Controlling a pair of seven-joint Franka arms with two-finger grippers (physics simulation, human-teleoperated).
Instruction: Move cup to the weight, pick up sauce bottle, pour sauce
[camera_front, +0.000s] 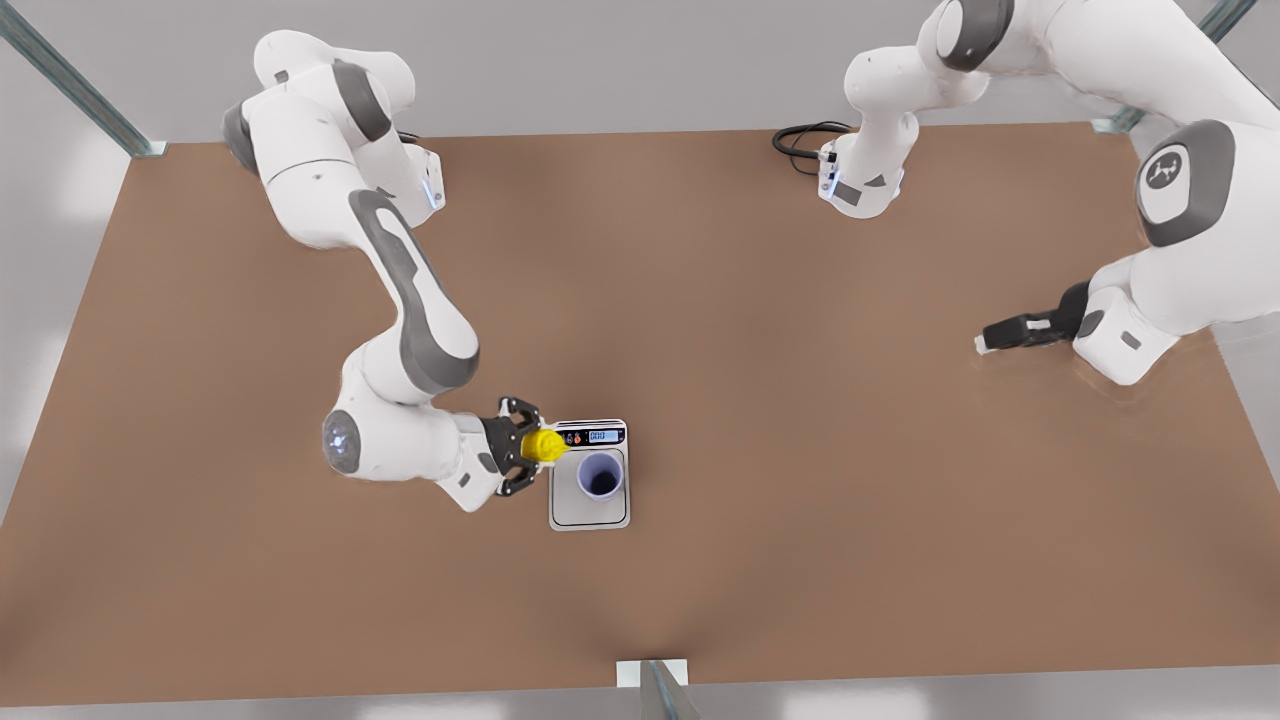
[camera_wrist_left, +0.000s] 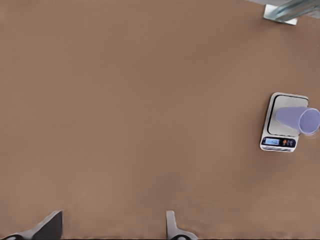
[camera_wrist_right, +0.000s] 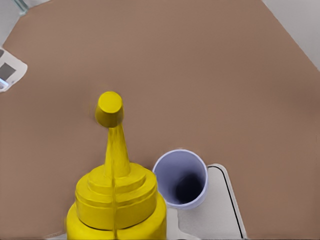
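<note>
The cup (camera_front: 600, 474) was seen standing upright on the platform of the weight (camera_front: 589, 507), so the first step was judged done. The sauce bottle (camera_front: 545, 446) was held pinched between the fingers of the right gripper (camera_front: 522, 445), just beside the weight on the front view's left, its nozzle directed toward the cup. The pouring step was therefore judged to be in hand. For the next move, the nozzle would need to be carried over the cup's mouth and tipped downward, since in the right wrist view the tip of the sauce bottle (camera_wrist_right: 116, 200) was seen beside the cup (camera_wrist_right: 181, 177) rather than above its opening; a spill onto the weight (camera_wrist_right: 220, 215) was judged possible otherwise.

The left gripper (camera_front: 1005, 336) was seen waiting well apart, toward the front view's right, over the bare table (camera_front: 800, 400). Its fingers (camera_wrist_left: 47, 227) were shown spread and empty by the left wrist view, and that they were empty could also be read from the front view. That view also showed the cup (camera_wrist_left: 297, 120) and the weight (camera_wrist_left: 279, 142) from far off, while the dark inside of the cup was shown most closely by the right wrist view
</note>
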